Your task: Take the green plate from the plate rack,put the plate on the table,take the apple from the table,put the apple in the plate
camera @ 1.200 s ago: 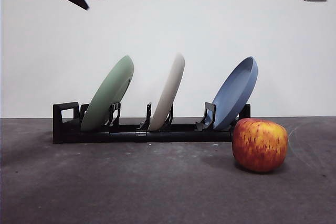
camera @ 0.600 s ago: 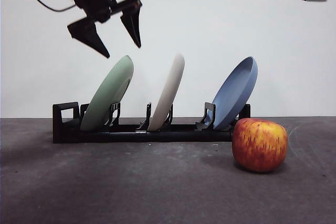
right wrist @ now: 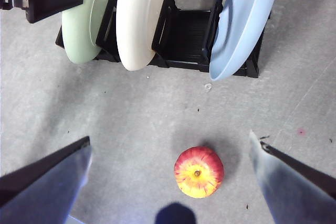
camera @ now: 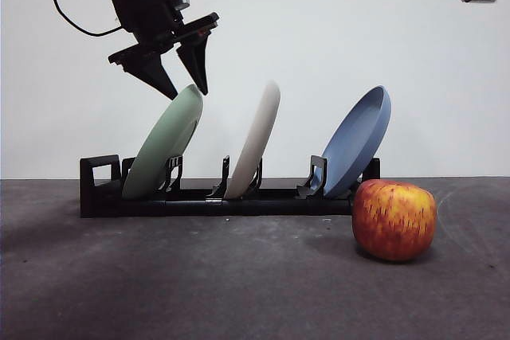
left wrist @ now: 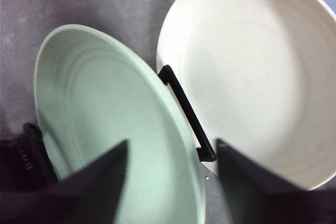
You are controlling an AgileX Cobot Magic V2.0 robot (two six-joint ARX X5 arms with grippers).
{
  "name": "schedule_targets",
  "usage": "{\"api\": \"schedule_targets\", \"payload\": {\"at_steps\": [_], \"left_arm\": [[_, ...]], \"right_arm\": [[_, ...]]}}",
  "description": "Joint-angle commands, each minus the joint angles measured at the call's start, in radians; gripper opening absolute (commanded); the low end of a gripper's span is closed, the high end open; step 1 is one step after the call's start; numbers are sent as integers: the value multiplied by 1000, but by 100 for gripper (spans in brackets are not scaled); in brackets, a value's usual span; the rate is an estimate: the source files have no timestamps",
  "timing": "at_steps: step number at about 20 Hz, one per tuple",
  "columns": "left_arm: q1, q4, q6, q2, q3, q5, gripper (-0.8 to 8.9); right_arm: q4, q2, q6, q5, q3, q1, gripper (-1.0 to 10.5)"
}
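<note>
Hovering over the green plate [camera: 163, 142], the left gripper [camera: 177, 77] has its jaws about half open and closing, one on each side of the top rim, nothing held and no contact I can make out. The plate leans in the end slot of the rack [camera: 215, 193], beside the white plate [camera: 255, 141]; blue plate [camera: 357, 141] sits at the far end. It looks stiff, smooth and fairly light, probably slippery on the glaze and chippable if knocked against the dividers. Best hold is the upper rim, one finger on the concave face and one on the back, as the left wrist view lines up. Lift should follow the plate's lean to clear the slot. Apple [camera: 394, 219] rests on the table [camera: 199, 276] in front of the rack's blue-plate end. Right gripper [right wrist: 170, 182] waits high above the apple, jaws wide apart, empty.
</note>
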Motion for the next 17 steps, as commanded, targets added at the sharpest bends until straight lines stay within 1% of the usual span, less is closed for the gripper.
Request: {"api": "schedule_targets", "payload": {"at_steps": [1,7,9,11,15,17], "left_arm": [[-5,-7,21,13,0,-2,-15],[-18,-50,23,13,0,0,-9],[-26,-51,23,13,13,27,-9],[-41,-55,19,13,65,61,-9],[-86,-131,20,13,308,74,-9],[-108,-210,21,13,468,79,-9]], "right_arm": [[5,5,14,0,3,2,501],[5,5,29,0,3,2,501],[5,5,29,0,3,2,501],[4,5,30,0,3,2,501],[3,5,33,0,3,2,501],[3,5,32,0,3,2,501]]}}
